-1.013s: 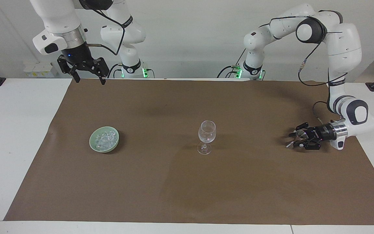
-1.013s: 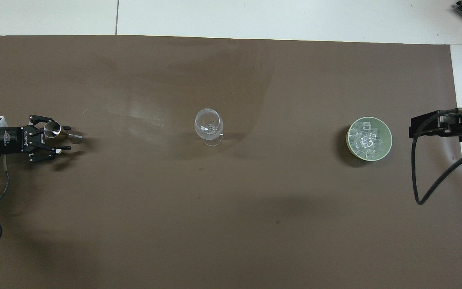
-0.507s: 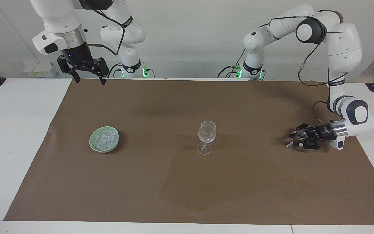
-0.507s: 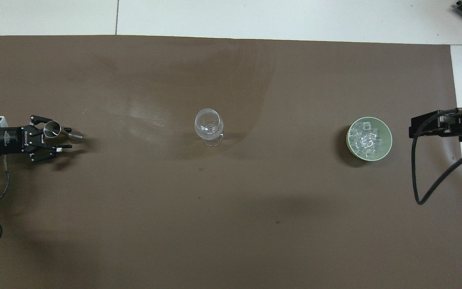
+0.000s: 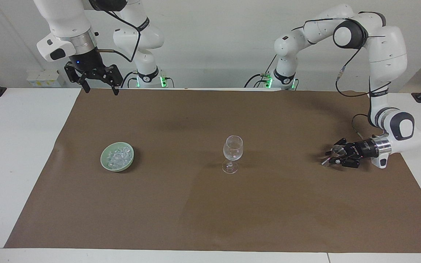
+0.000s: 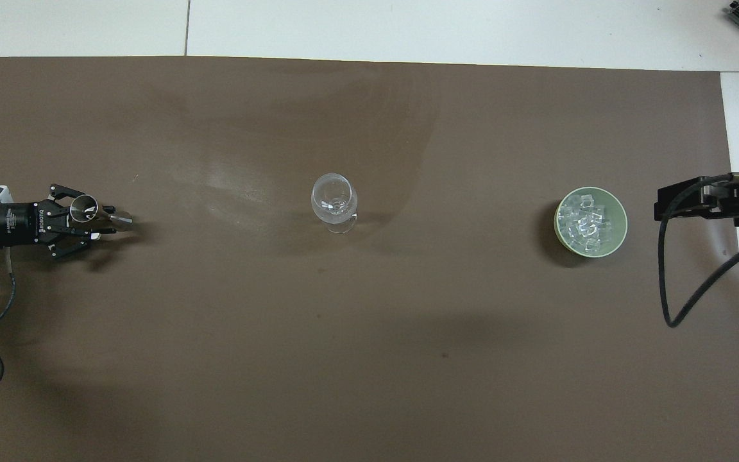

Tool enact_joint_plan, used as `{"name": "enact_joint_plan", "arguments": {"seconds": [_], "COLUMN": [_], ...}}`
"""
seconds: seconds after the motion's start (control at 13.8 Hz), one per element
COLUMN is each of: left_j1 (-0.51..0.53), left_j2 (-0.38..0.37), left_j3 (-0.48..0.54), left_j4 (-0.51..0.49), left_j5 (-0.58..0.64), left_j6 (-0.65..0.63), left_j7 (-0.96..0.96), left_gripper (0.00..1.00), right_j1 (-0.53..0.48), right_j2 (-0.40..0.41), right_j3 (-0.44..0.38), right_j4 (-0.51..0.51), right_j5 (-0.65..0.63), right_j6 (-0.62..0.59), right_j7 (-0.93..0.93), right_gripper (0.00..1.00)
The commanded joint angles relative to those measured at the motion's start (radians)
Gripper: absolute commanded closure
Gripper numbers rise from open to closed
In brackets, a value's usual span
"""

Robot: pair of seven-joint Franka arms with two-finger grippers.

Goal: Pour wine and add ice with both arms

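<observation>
While the left gripper (image 5: pixel 333 156) closes around a metal jigger (image 6: pixel 83 208), ice (image 5: pixel 118 156) lies well apart.

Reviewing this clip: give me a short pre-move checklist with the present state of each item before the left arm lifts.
1. Left gripper low on the mat around the small metal cup: ok.
2. Grip on the cup firm: cannot tell.
3. Wine glass upright mid-table, clear of both arms: ok.
4. Ice in the green bowl, untouched: ok.
5. Right gripper open, waiting high at the mat's edge: ok.
6. Liquid in the cup: cannot tell.
</observation>
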Motion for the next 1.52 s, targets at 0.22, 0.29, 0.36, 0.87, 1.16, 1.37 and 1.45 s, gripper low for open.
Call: {"name": "enact_joint_plan", "arguments": {"seconds": [0.22,0.29,0.36,0.87,1.16,1.37,1.45], "left_j1": [0.008,0.008,0.008,0.008,0.010,0.010,0.010], "left_j2": [0.017,0.018,0.018,0.017,0.017,0.017,0.017], "left_j3": [0.001,0.001,0.001,-0.001,-0.001,-0.001,-0.001], "left_j4": [0.017,0.017,0.017,0.018,0.017,0.017,0.017], "left_j5": [-0.018,-0.018,-0.018,-0.028,-0.044,-0.059,-0.061], "left_j6": [-0.027,-0.028,-0.031,-0.048,-0.061,-0.067,-0.068], "left_j7": [0.015,0.016,0.016,0.024,0.024,0.022,0.022], "left_gripper": [0.80,0.84,0.88,1.00,1.00,1.00,1.00], "right_j1": [-0.002,-0.002,-0.002,-0.002,-0.002,-0.002,-0.002], "right_j2": [-0.021,-0.021,-0.021,-0.021,-0.021,-0.021,-0.021], "right_j3": [0.002,0.002,0.002,0.002,0.002,0.002,0.002], "right_j4": [-0.024,-0.024,-0.024,-0.024,-0.024,-0.024,-0.024], "right_j5": [0.005,0.005,0.005,0.005,0.005,0.005,0.005], "right_j6": [0.005,0.005,0.005,0.005,0.005,0.005,0.005], "right_j7": [-0.012,-0.012,-0.012,-0.012,-0.012,-0.012,-0.012], "right_gripper": [0.00,0.00,0.00,0.00,0.00,0.00,0.00]}}
